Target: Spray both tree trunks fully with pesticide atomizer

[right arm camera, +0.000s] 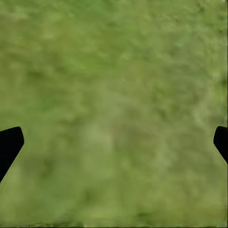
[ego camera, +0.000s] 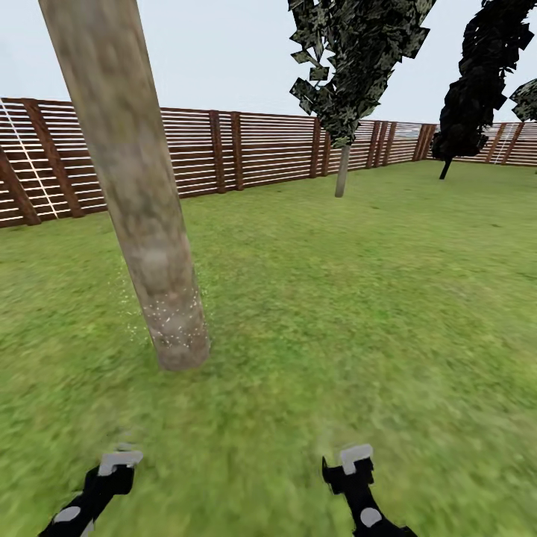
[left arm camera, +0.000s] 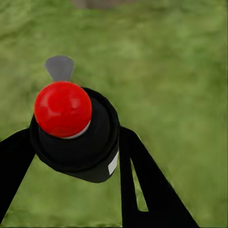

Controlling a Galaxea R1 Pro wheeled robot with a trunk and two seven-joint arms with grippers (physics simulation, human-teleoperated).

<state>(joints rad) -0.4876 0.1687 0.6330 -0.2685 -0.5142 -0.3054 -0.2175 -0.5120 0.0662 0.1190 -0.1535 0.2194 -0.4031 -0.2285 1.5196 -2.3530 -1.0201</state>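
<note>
head view: a thick, smooth grey-tan tree trunk (ego camera: 127, 179) leaned slightly and met the lawn (ego camera: 358, 298) left of centre, just ahead of the robot. pale specks dotted the lowest part of the trunk and the grass close beside it. a brown slatted fence (ego camera: 246, 149) ran along the far edge of the lawn. farther off, right of centre, stood a second tree (ego camera: 342, 170) with a thin pale stem and dark foliage, and a dark narrow tree (ego camera: 477, 82) stood at the far right near the fence. both arms reached in from the near edge, the left gripper (ego camera: 119, 461) near left and the right gripper (ego camera: 355, 456) near right, well apart from each other.

left wrist view: the pesticide atomizer (left arm camera: 78, 133), a black body with a red rounded cap and a grey nozzle tab, sat between the black fingers (left arm camera: 142, 185) of the left gripper (left arm camera: 76, 156); the jaws were closed on its body. the base of the trunk appeared as a grey patch at the far edge of the grass.

right wrist view: the right gripper (right arm camera: 114, 142) hung over bare grass, its jaws spread wide with nothing between them, only the two black fingertips (right arm camera: 9, 145) in sight.
</note>
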